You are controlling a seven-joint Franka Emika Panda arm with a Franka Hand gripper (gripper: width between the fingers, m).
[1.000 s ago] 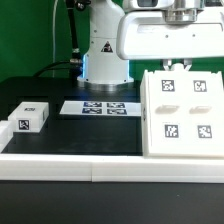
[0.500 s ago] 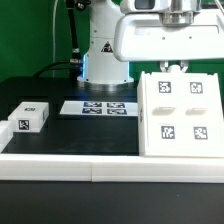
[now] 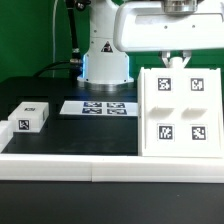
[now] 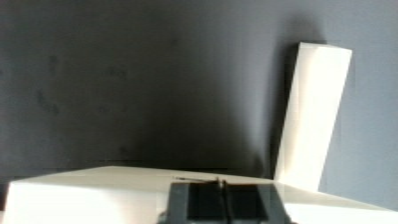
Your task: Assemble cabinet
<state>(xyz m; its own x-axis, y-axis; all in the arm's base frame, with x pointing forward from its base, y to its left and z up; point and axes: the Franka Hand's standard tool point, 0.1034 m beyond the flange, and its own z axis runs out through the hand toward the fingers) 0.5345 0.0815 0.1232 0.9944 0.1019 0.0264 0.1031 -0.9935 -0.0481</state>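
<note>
The cabinet is the largest box-like thing here: a big white body on the exterior view's right side of the dark desk, its broad face turned toward that camera and standing steeply. The face carries four square black-and-white tags, two above and two below (patterns only, no words to read), and what the body holds inside is hidden behind it. The robot's white base behind bears a dark triangle mark. The marker board lies flat in front of the base, near the cabinet's lower corner on the exterior view's left. A small white block with tags on two of its sides sits well apart, far on that same side. A long white rail runs across the front of the desk. The jaws are shut over the middle of the cabinet's top edge. In the wrist view the jaws show as dark, close-set fingers against a white surface of the cabinet, with a white strip rising beside it. Whether they rest on the edge I cannot tell.
</note>
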